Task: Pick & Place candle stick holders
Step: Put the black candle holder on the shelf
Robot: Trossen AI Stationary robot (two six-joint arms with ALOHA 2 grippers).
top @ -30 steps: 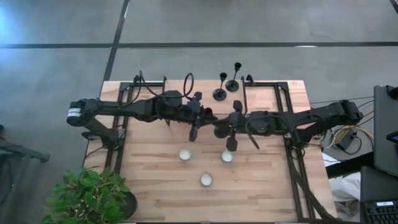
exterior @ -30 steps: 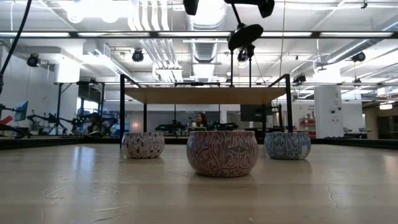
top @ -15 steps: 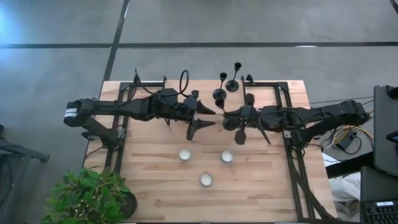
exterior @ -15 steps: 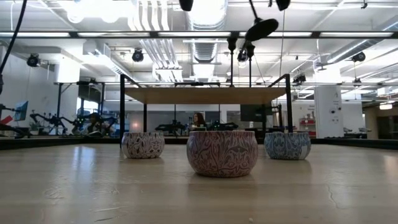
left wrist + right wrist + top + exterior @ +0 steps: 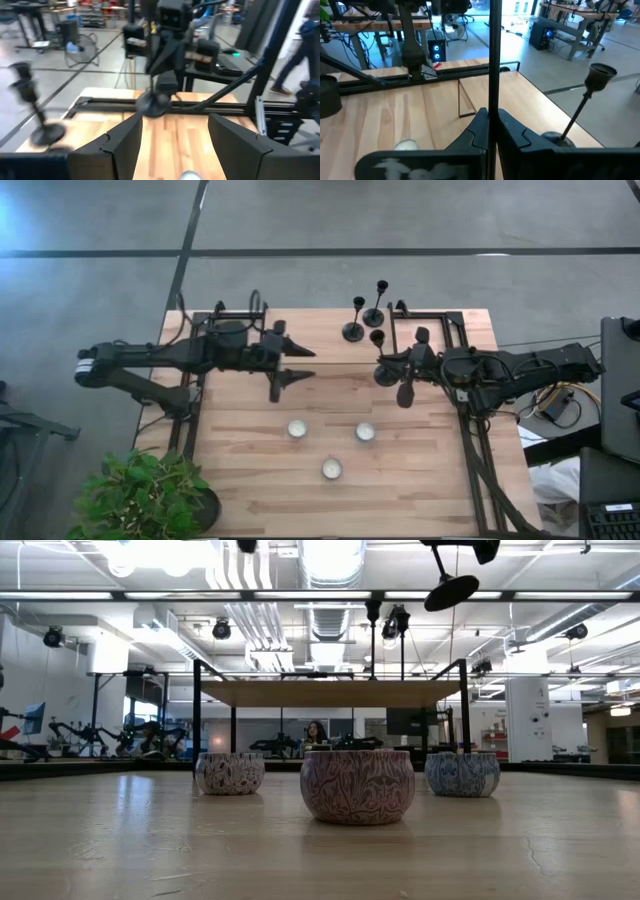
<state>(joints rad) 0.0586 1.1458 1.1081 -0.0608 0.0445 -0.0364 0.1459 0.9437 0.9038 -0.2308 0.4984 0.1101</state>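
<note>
Two black candle stick holders (image 5: 353, 330) (image 5: 374, 318) stand on their round bases at the table's far edge. One of them (image 5: 597, 75) also shows in the right wrist view. A third holder (image 5: 385, 375) is up in the air right of the middle, with my right gripper (image 5: 491, 125) shut on it. Its round base (image 5: 450, 590) (image 5: 152, 105) hangs high over the table. My left gripper (image 5: 175, 145) stands open and holds nothing, left of the middle (image 5: 297, 365) and apart from the holder. My right gripper pinches the holder's thin stem (image 5: 492, 100) between its two fingers. The fingers come about level from the table's right and lie across the stem. The holder is lifted clear and tilted, its base (image 5: 385, 375) low and its cup (image 5: 377, 337) toward the far edge.
Three small patterned candle tins (image 5: 297, 429) (image 5: 365, 432) (image 5: 331, 469) sit on the near half of the table; the low view shows them in a row (image 5: 357, 785). Black frame rails (image 5: 460, 380) run along both table sides. A potted plant (image 5: 140, 495) stands off the near left corner.
My left gripper has opened and drawn back from the middle toward the table's left edge. My right gripper has drawn back toward the right edge, still shut on the holder, which went along clear of the table and still tilted.
</note>
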